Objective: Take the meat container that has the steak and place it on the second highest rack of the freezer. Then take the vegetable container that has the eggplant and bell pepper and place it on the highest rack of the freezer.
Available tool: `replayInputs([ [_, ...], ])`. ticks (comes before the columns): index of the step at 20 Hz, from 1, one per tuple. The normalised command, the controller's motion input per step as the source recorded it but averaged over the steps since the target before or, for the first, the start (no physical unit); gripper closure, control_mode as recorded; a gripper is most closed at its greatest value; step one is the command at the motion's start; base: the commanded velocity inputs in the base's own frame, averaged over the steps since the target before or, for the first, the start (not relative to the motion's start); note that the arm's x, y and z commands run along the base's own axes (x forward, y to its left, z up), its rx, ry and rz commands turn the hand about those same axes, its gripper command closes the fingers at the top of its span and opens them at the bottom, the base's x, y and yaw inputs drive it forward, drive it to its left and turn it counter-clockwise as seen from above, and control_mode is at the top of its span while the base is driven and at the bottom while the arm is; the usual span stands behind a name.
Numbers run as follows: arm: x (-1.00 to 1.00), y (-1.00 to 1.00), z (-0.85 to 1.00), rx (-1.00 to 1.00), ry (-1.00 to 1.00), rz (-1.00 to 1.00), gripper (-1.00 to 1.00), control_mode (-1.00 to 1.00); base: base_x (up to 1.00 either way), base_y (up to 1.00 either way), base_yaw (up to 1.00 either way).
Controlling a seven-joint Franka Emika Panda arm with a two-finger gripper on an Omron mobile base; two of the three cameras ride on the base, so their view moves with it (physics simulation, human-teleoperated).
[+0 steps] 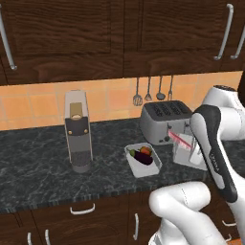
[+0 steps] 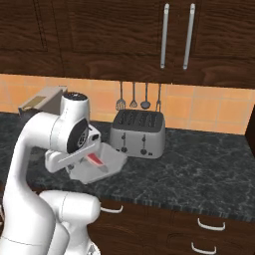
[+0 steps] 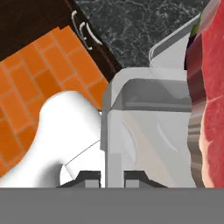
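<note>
Above the counter's near edge, right of the toaster (image 1: pixel 165 120): meat container (image 2: pixel 107 162), tilted, steak (image 2: pixel 94 160) inside, wall clamped between gripper (image 3: pixel 113 177) fingers. Rigid, light, probably slick; contents may slide. Vegetable container (image 1: pixel 142 160) with eggplant (image 1: pixel 143 157) and bell pepper (image 1: pixel 146 150): on counter, left.

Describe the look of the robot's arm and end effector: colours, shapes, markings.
The arm is built of glossy white, rounded tubular links joined by dark grey to black joint sections. One dark band on the forearm carries small white lettering, too small to read. A round dark cap sits on the side of the elbow joint in the right base view. The end effector has two small dark finger tips. No cables show.
</note>
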Motion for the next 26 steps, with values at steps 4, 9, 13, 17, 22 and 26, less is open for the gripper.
replayInputs([
  [4, -0.66, 0.05, 0.06, 0.00, -0.24, 0.12, 1.00, -1.00, 0.00, 0.00, 0.00],
  [9, -0.10, 0.02, 0.04, -0.03, -0.17, 0.10, 1.00, -1.00, 0.00, 0.00, 0.00],
  [13, 0.00, 0.00, 0.00, 0.00, 0.00, 0.00, 1.00, -1.00, 0.00, 0.00, 0.00],
  [17, -0.04, 0.00, 0.00, 0.00, 0.00, 0.00, 1.00, 1.00, -0.14, 0.00, 0.00],
  [22, 0.00, 0.00, 0.00, 0.00, 0.00, 0.00, 1.00, 1.00, -0.99, 0.00, -0.07],
  [26, 0.00, 0.00, 0.00, 0.00, 0.00, 0.00, 1.00, 1.00, -0.41, 0.05, -0.82],
])
